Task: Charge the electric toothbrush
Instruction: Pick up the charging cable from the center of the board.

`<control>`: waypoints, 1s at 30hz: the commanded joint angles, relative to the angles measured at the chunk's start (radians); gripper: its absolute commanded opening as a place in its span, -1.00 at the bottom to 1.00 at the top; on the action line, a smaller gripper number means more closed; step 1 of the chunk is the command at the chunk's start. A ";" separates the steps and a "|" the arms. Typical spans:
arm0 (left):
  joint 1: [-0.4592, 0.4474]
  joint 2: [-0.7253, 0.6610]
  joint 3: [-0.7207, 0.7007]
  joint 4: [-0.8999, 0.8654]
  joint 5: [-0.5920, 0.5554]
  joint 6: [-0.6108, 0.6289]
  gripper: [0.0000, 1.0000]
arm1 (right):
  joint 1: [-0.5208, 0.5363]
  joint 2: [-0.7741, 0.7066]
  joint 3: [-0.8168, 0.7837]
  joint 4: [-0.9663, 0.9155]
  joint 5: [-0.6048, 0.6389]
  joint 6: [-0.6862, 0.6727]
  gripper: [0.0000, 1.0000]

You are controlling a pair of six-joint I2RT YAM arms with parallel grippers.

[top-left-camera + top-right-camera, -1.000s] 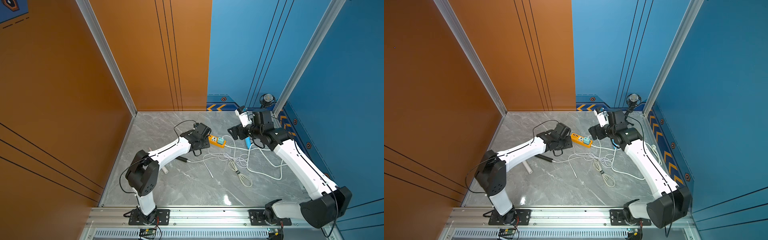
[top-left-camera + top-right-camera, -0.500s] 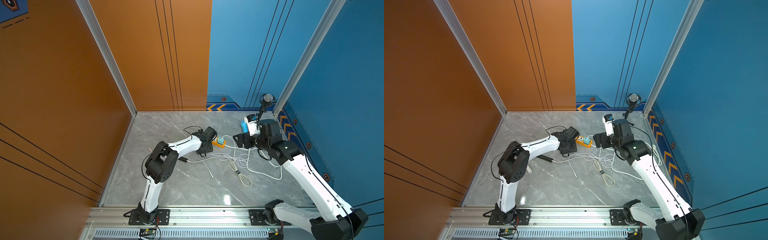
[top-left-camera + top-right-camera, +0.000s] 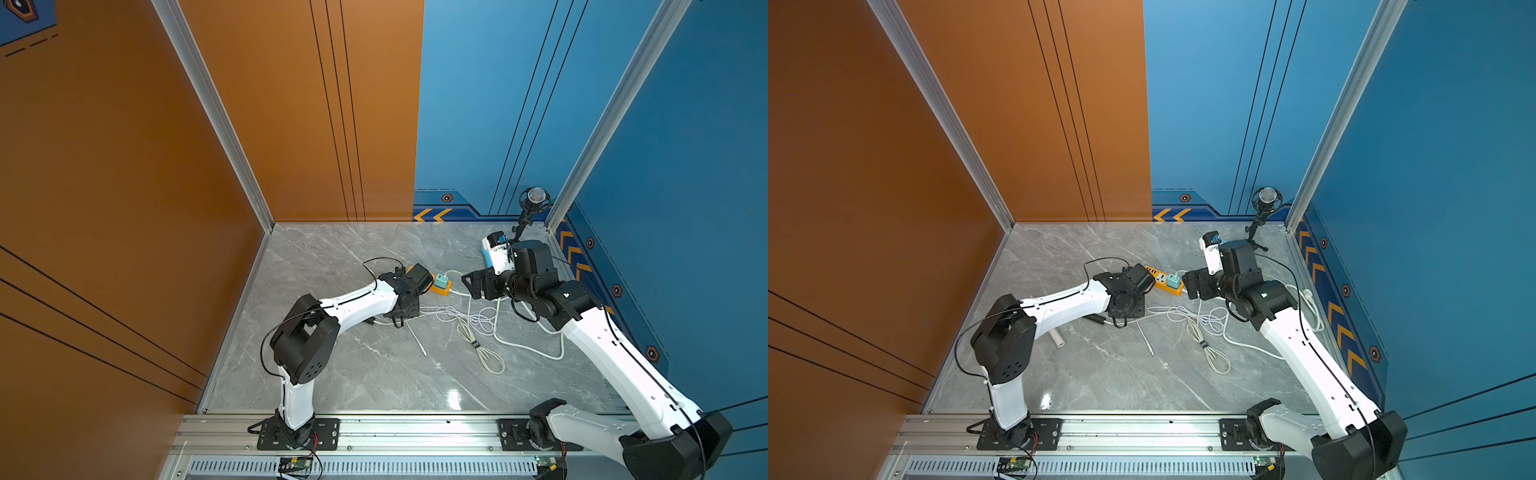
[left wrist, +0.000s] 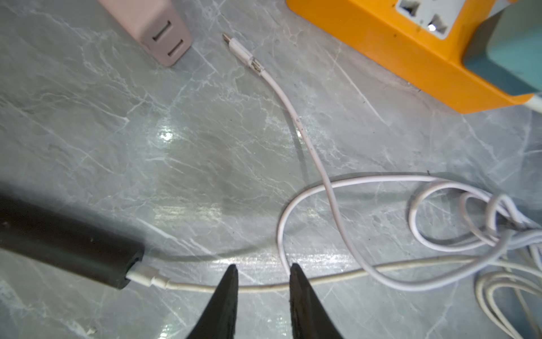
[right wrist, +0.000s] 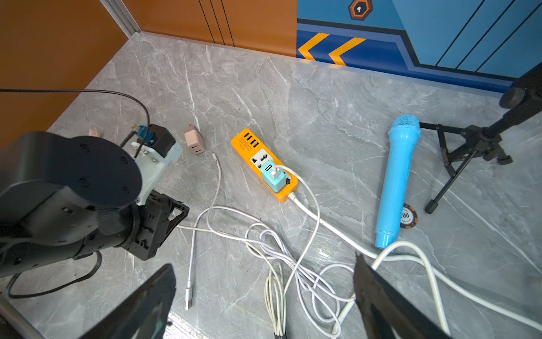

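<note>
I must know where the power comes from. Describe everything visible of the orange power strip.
The orange plastic power strip lies flat on the grey marble tabletop. It is a long box with a row of USB ports at one end, then a white socket panel. A teal adapter is plugged into it, with a thin white cable in the adapter's top. A thick white cord leaves the strip's other end.

Seen only in part
Cannot see the brush end of the black toothbrush handle (image 4: 67, 243), cropped at the picture edge; in a top view, hidden mostly under the left arm (image 3: 1067, 303). Cropped too: teal adapter (image 4: 510, 55), pink charger (image 4: 146, 26).
</note>
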 commanded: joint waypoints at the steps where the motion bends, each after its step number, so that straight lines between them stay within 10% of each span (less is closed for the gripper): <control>1: 0.017 0.067 0.063 -0.026 0.035 0.070 -0.39 | 0.010 -0.006 -0.002 -0.019 0.019 -0.005 0.94; 17: 0.017 0.170 0.070 -0.043 0.176 0.174 -0.56 | 0.019 -0.002 0.002 -0.026 0.045 -0.011 0.95; 30: 0.017 0.146 0.256 -0.141 -0.204 0.371 -1.00 | 0.025 -0.024 0.024 -0.026 0.052 -0.004 0.96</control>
